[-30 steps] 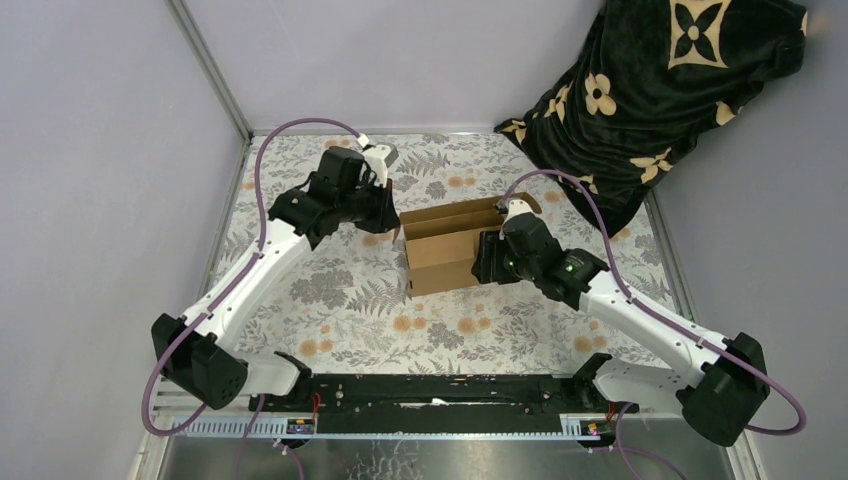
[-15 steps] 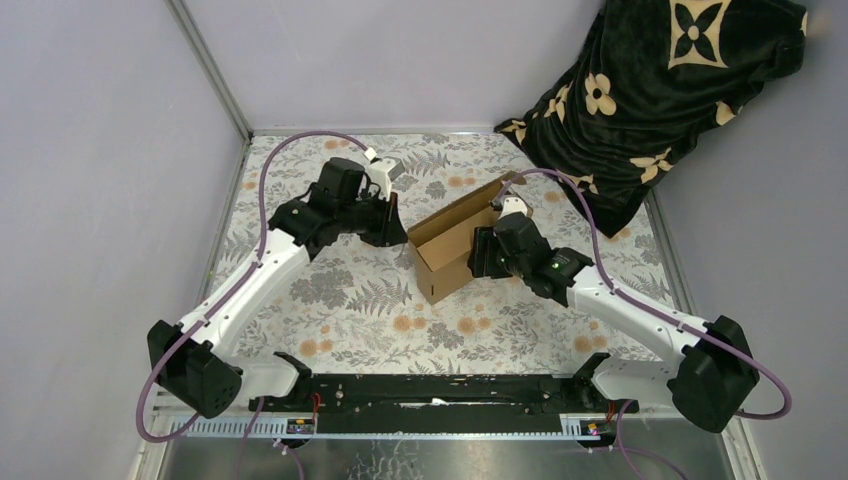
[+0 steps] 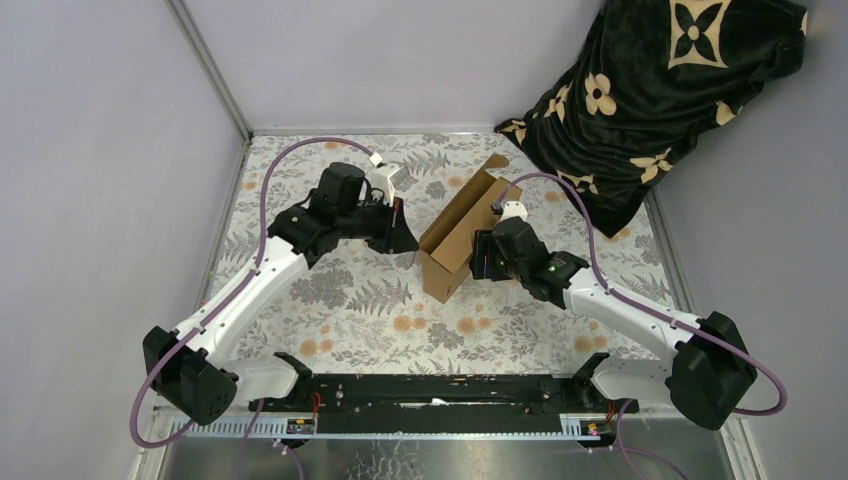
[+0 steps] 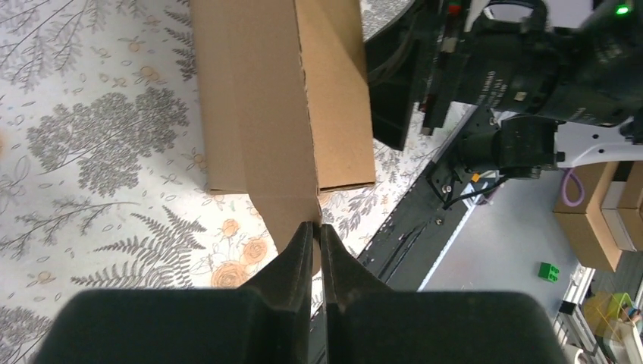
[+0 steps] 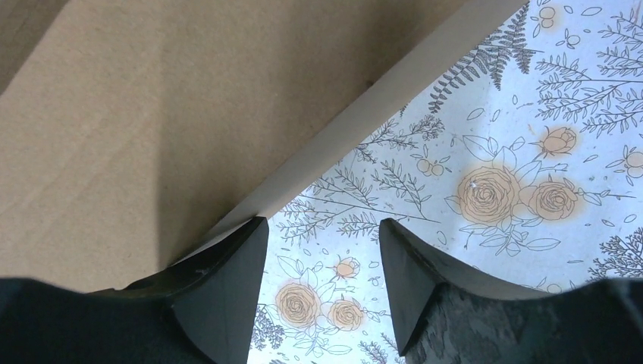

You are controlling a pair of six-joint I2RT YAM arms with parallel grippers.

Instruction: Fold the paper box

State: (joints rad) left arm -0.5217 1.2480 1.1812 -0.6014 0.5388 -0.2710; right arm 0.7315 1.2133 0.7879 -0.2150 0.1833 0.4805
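Note:
The paper box [image 3: 458,228] is brown cardboard, partly formed, standing on the floral cloth and turned diagonally, with a flap up at its far end. My left gripper [image 3: 408,240] is at the box's near left corner. In the left wrist view [image 4: 315,226] its fingers are shut on a small flap of the box [image 4: 265,106]. My right gripper [image 3: 481,262] is against the box's right side. In the right wrist view [image 5: 322,227] it is open with nothing between the fingers, and its left finger [image 5: 227,250] touches the box's lower edge [image 5: 152,114].
A dark blanket with a pale flower print [image 3: 660,80] is heaped at the back right corner. Grey walls close in the left and back sides. A black rail [image 3: 440,390] runs along the near edge between the arm bases.
The box has swung from lying across the table to a diagonal, its far end now pointing away. My left gripper moved right and nearer with the corner; my right arm moved left.

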